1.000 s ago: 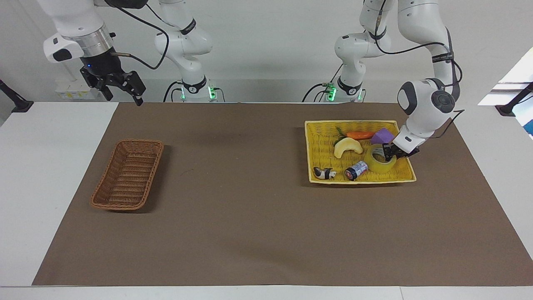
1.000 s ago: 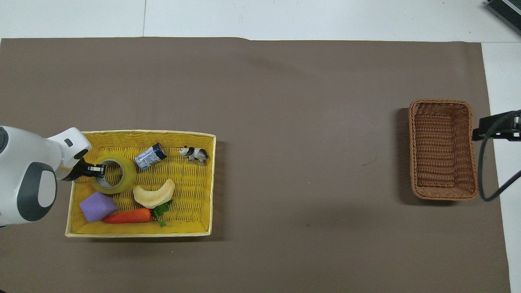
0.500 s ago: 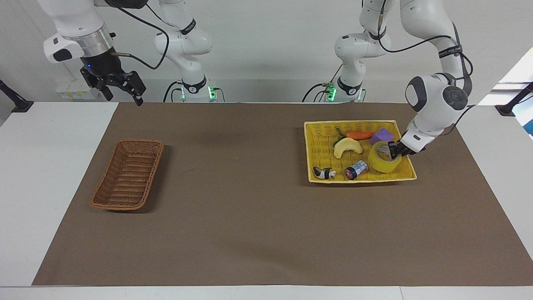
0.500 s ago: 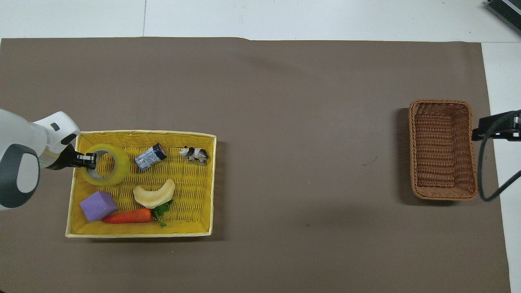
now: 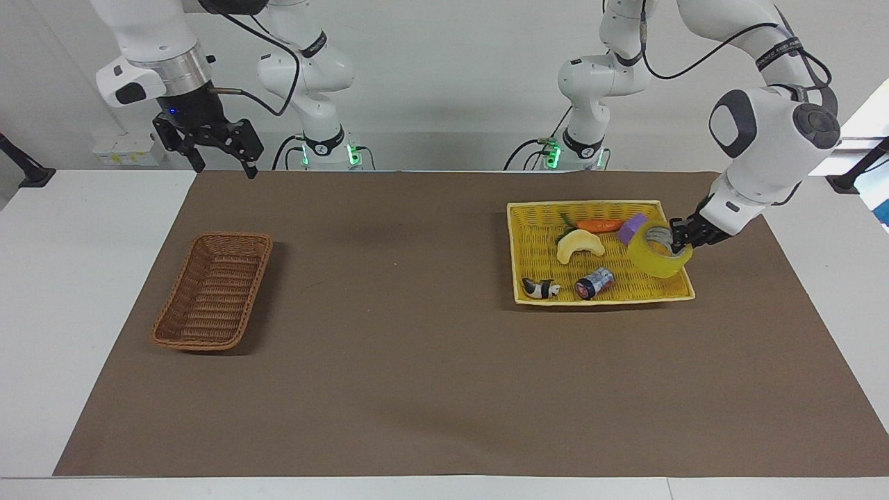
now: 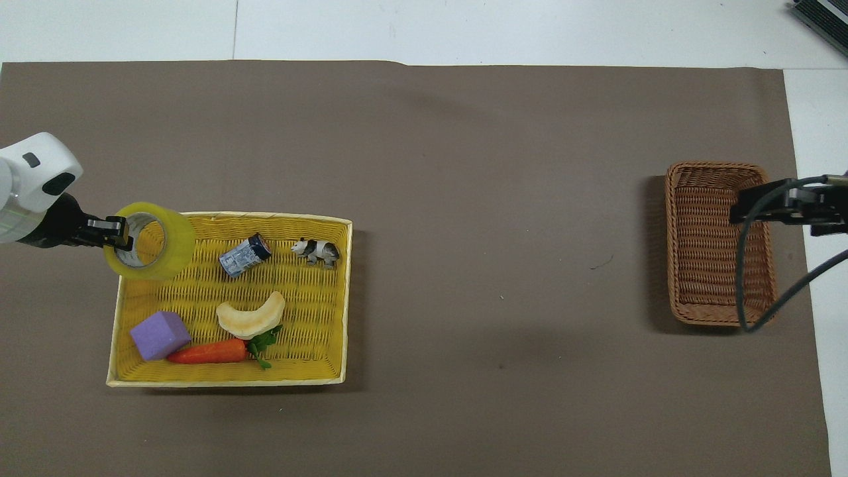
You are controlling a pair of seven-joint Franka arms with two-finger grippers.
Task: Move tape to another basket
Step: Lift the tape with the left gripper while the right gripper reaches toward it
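Observation:
My left gripper point(image 5: 677, 236) is shut on the rim of the tape point(image 5: 660, 253), a yellowish roll with a grey-white core. It holds the roll tilted in the air over the corner of the yellow woven tray point(image 5: 583, 204) at the left arm's end. In the overhead view the tape point(image 6: 156, 242) hangs from the left gripper point(image 6: 122, 233) over the tray's rim point(image 6: 232, 215). The brown wicker basket point(image 5: 212, 292) stands empty at the right arm's end; it also shows in the overhead view point(image 6: 719, 167). My right gripper point(image 5: 223, 163) is open and raised, over the basket's edge point(image 6: 762, 209).
In the yellow tray lie a small dark can point(image 5: 594, 283), a panda figure point(image 5: 542, 288), a pale crescent-shaped piece point(image 5: 580, 245), a carrot point(image 5: 601, 225) and a purple block point(image 5: 632, 227). A brown mat point(image 5: 417, 333) covers the table between tray and basket.
My left gripper has lifted the tape off the tray floor and carried it up toward the tray's corner. My right gripper has shifted a little toward the basket.

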